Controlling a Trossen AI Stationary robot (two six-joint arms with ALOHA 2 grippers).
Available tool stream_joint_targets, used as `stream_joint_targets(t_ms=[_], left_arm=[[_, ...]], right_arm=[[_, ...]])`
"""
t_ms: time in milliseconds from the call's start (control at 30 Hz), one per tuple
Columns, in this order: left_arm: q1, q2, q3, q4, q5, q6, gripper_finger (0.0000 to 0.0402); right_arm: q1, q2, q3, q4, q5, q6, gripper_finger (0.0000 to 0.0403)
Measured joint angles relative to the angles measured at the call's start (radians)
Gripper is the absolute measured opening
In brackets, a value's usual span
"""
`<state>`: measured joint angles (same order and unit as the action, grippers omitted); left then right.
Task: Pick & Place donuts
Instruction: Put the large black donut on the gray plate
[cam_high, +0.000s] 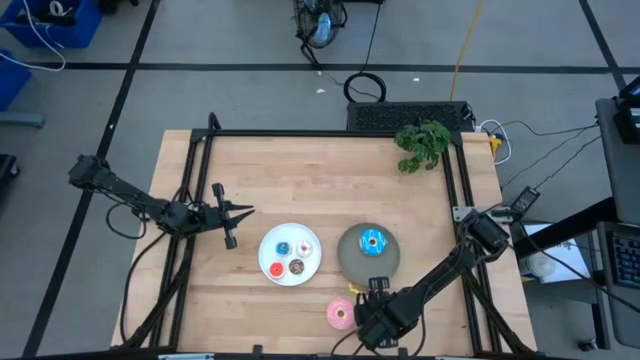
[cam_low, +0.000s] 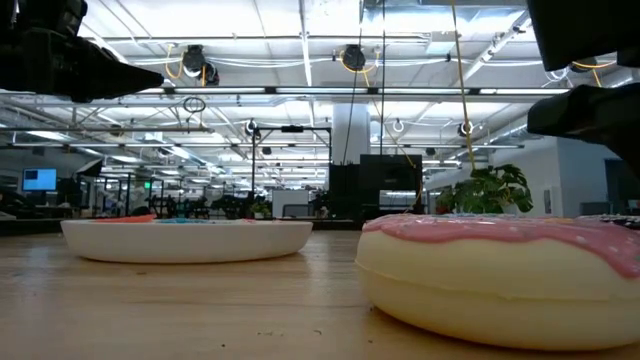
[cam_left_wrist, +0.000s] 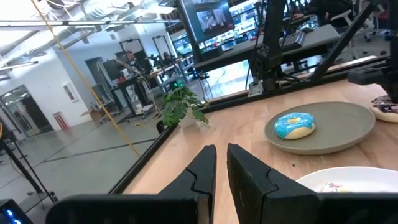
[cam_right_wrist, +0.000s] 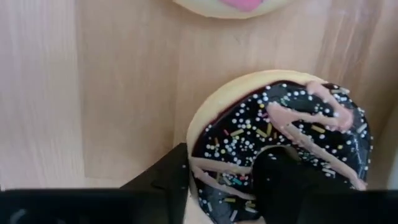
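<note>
The dark chocolate donut with sprinkles (cam_right_wrist: 280, 130) sits between the fingers of my right gripper (cam_right_wrist: 224, 180), which is closing on it near the table's near edge (cam_high: 372, 293). The pink donut (cam_high: 340, 314) lies flat on the table just left of that gripper and fills the lower right of the low view (cam_low: 500, 270). The bright blue donut (cam_high: 372, 241) rests on the grey plate (cam_high: 350, 262). Several tiny donuts lie on the white plate (cam_high: 290, 272): blue (cam_high: 283, 247), white-pink (cam_high: 305, 246), red (cam_high: 275, 268) and brown (cam_high: 297, 267). My left gripper (cam_high: 235, 212) hovers slightly open left of the white plate, touching nothing. My right gripper straddles the chocolate donut's ring wall (cam_right_wrist: 205, 162). One finger (cam_right_wrist: 280, 174) stands in the hole and the other (cam_right_wrist: 165, 177) is outside the rim. The fingers come from above, pointing down. The donut lies flat, icing up; whether it is clear of the table I cannot tell.
A small green plant (cam_high: 422, 143) stands at the far right corner. Black frame rails (cam_high: 300, 133) run along the table's far, left and right edges. Bare wood lies open across the far half of the table (cam_high: 320, 180).
</note>
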<state>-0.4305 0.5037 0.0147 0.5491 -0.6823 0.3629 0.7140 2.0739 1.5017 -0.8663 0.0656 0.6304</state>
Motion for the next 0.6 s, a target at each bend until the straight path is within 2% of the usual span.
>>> stream_joint_targets(t_ms=[167, 233, 467, 600], left_arm=[[0.000, 0.000, 0.000, 0.000, 0.000, 0.041, 0.0047], [0.000, 0.000, 0.000, 0.000, 0.000, 0.042, 0.0047], [0.000, 0.000, 0.000, -0.001, 0.000, 0.047, 0.0047], [0.000, 0.000, 0.000, 0.000, 0.000, 0.047, 0.0047]], right_arm=[[-0.001, -0.013, -0.003, -0.018, 0.012, 0.010, 0.0041], [-0.001, -0.025, -0.004, -0.026, 0.002, 0.009, 0.0015], [0.008, -0.090, 0.071, -0.130, 0.005, 0.016, 0.0010], [-0.008, -0.144, 0.125, -0.288, 0.106, 0.002, 0.0008]])
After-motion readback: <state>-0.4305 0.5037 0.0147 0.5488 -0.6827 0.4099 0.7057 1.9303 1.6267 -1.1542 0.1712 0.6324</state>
